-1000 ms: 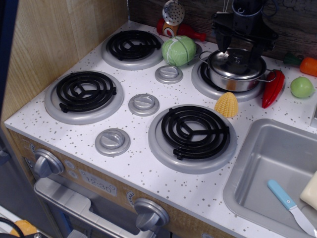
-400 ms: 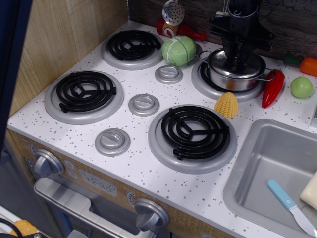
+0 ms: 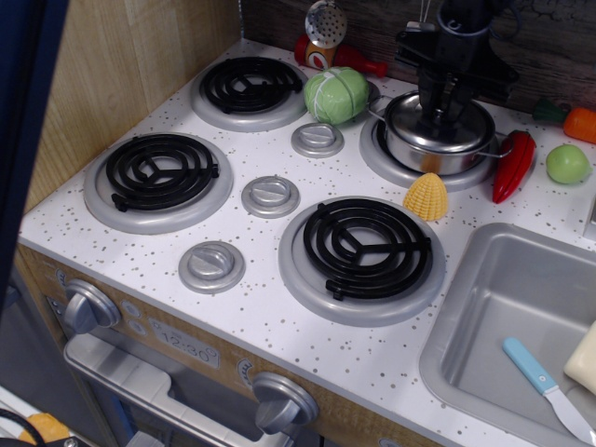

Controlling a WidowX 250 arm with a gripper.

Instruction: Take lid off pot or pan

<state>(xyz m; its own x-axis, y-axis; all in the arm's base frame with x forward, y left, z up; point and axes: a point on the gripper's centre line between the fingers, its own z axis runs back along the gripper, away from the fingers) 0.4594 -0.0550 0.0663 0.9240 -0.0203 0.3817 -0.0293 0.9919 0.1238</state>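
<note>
The shiny steel pot (image 3: 436, 160) stands on the back right burner, with its thin wire handles out to the left and right. The domed steel lid (image 3: 407, 119) sits on it and covers it. My black gripper (image 3: 446, 109) comes down at a tilt onto the middle of the lid. Its fingers are drawn together around the small knob, which is hidden between them. The lid still rests on the pot's rim.
A green cabbage (image 3: 336, 95) lies just left of the pot and a yellow corn piece (image 3: 426, 197) just in front. A red pepper (image 3: 514, 166) and a green fruit (image 3: 568, 163) lie to the right. The sink (image 3: 484, 307) at front right holds a blue knife (image 3: 545, 386).
My gripper came down from just above the lid and its fingers closed in on the knob. The pot and lid nudged slightly to the left.
</note>
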